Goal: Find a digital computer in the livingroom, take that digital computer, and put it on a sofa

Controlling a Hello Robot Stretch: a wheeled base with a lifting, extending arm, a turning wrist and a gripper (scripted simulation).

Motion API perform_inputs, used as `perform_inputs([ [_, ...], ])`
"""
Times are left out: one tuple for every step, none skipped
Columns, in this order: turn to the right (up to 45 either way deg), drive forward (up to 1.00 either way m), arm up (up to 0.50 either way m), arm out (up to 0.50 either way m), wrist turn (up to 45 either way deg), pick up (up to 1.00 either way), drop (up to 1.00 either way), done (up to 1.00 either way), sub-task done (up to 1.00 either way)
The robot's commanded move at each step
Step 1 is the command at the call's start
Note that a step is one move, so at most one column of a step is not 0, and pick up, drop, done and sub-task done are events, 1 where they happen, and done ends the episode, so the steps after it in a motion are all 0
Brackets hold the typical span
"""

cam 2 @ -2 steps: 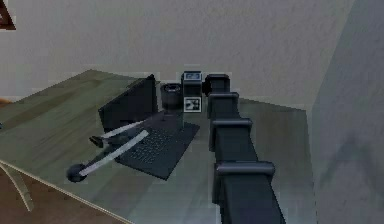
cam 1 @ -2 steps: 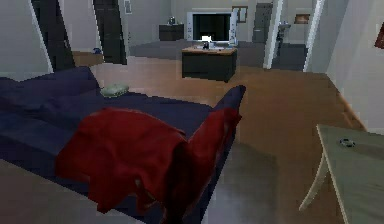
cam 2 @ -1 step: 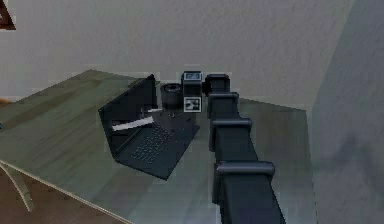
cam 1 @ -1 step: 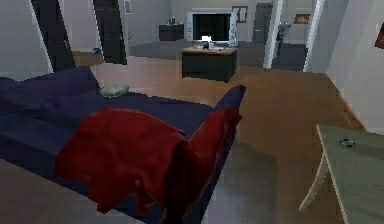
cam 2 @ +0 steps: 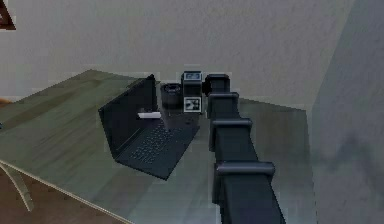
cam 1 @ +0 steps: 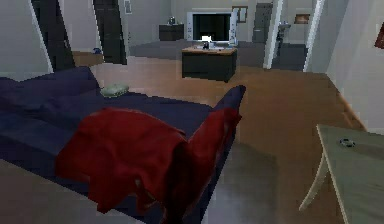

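The digital computer [cam 2: 147,134] looks stiff but hinge-fragile, so take its base edge; whether your gripper [cam 2: 163,103] holds anything, I cannot tell.

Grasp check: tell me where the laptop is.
Arm side view, left of centre: the laptop lies open on the table, just left of the arm, with the gripper by its screen.
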Motion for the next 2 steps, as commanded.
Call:
perform_inputs([
  [0.0,0.00,-0.30,0.00,0.0,0.00,0.00,0.00,0.00],
  [0.0,0.00,0.00,0.00,0.0,1.00,0.00,0.00,0.00],
])
